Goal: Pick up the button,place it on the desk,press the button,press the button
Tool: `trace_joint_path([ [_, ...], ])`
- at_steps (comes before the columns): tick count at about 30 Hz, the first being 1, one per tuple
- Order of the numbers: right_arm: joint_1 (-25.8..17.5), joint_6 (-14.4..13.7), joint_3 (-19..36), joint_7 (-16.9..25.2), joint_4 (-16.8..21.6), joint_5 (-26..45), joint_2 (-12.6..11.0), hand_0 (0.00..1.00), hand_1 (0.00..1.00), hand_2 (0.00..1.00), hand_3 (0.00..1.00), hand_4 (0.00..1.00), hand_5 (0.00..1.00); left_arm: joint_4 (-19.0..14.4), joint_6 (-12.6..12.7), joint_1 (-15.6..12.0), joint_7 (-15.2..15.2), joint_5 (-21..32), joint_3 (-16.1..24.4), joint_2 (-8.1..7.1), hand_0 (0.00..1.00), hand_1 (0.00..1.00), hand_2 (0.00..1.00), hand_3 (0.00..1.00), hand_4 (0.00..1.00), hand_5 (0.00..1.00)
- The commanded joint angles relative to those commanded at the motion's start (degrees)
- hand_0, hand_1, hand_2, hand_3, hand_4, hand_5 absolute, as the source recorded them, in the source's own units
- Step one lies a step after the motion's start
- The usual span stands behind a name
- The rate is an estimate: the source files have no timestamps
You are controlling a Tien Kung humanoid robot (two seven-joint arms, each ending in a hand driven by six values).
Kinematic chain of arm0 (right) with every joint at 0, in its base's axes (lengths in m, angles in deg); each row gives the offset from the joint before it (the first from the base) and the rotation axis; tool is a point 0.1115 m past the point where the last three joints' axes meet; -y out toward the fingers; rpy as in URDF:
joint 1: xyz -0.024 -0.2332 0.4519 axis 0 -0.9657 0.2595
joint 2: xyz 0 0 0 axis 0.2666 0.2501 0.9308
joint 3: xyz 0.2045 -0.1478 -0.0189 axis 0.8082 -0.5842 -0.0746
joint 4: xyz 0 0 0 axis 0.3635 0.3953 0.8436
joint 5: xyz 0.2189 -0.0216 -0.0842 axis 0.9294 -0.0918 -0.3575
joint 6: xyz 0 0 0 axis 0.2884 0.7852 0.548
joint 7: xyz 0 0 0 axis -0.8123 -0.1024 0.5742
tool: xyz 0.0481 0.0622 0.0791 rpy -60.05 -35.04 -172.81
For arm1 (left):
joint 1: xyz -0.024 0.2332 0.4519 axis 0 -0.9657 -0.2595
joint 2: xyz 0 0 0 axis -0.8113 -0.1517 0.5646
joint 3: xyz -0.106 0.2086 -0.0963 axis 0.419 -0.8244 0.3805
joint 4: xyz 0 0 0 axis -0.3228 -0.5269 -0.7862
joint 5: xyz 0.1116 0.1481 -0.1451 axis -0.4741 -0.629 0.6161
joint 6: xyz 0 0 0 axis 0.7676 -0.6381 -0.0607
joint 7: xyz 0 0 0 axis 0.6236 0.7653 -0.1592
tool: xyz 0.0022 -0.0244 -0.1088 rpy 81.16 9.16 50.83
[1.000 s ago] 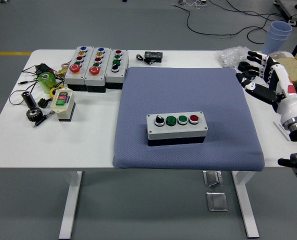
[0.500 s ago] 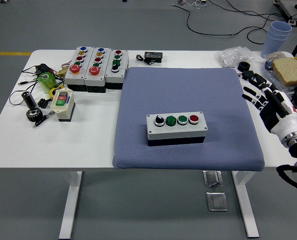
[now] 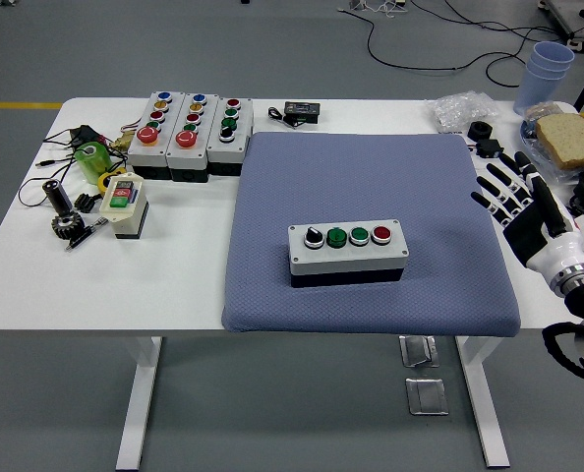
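1. One button box (image 3: 348, 252), mid blue mat (image 3: 272, 177), clear of all mat edges.
2. Right hand (image 3: 516, 202) just off mat's right edge, fingers (image 3: 489, 187) spread, released, holding nothing.
3. Three button boxes (image 3: 192, 133) at counter (image 3: 174, 275) far-left.

We see three multi-button control boxes (image 3: 192, 134) side by side at far left, a small cream switch box (image 3: 123, 203) nearer, beside a green cylinder (image 3: 93, 157) and a toothed metal part (image 3: 64, 224); black adapter (image 3: 300, 111) at far edge. Far right: stacked blue cups (image 3: 548, 67), bread slice (image 3: 572, 139), clear plastic bag (image 3: 461, 108).
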Motion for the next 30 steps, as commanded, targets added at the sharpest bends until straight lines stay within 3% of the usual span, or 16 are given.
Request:
trace_joint_path([
  [13, 0.7, -0.3, 0.1, -0.3, 0.0, 1.7, 0.1, 0.756, 0.698, 0.731, 0.715, 0.736, 0.496, 0.0, 0.6, 1.1, -0.4, 1.5, -0.3, -0.21, 0.645, 0.605, 0.602, 0.565, 0.317, 0.864],
  [14, 0.7, -0.3, 0.1, -0.3, 0.0, 1.7, 0.1, 0.717, 0.662, 0.697, 0.696, 0.734, 0.48, 0.0, 0.6, 1.2, -0.4, 1.5, -0.3, -0.22, 0.644, 0.605, 0.602, 0.566, 0.317, 0.863],
  [30, 0.8, -0.7, 0.8, -0.3, -0.1, 3.2, 0.4, 0.703, 0.643, 0.685, 0.68, 0.73, 0.458, 0.0, 0.5, 2.2, -0.4, 1.3, 0.0, -0.48, 0.644, 0.605, 0.6, 0.565, 0.316, 0.862],
])
